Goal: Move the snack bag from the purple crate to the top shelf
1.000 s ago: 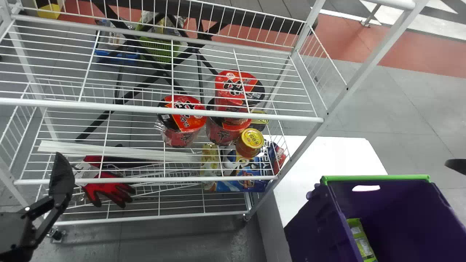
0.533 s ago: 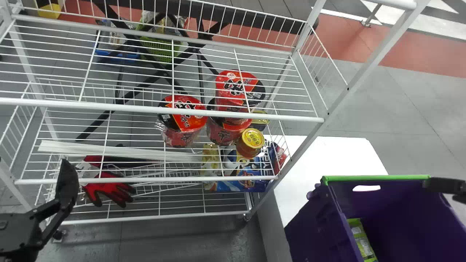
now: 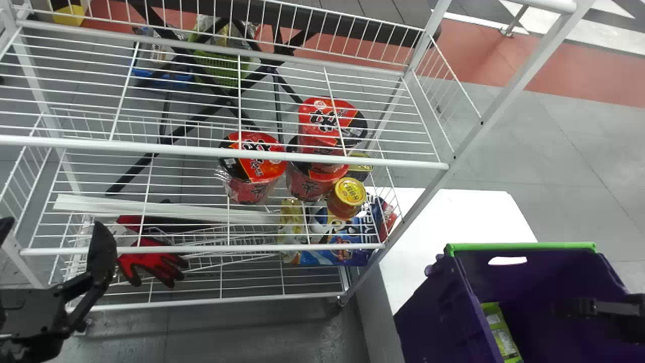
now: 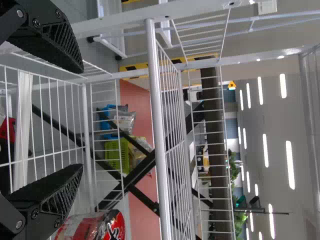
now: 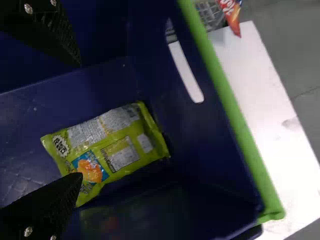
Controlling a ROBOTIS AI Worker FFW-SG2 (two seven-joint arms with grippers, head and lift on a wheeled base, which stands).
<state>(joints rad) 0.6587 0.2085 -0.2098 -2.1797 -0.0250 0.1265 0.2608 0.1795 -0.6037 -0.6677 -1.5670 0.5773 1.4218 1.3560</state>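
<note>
"Where was the snack bag point(image 3: 501, 330) seen in the head view?"

"In the purple crate point(image 3: 438, 302), left of the right gripper point(image 3: 579, 306); the left gripper point(image 3: 55, 225) was seen near the rack point(image 3: 151, 148)."

"In the left wrist view?"

"Jaws were spread wide."

"The right?"

"Jaws were parted, the snack bag framed beyond their tips."

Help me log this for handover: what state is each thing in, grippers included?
Right gripper: open, nothing held
Left gripper: open, nothing held
Snack bag: lying in the crate, not gripped
Purple crate: open-topped
Upper red noodle cup: upright, stacked on another
Jar: upright, yellow lid on
Red glove: lying unworn
</note>
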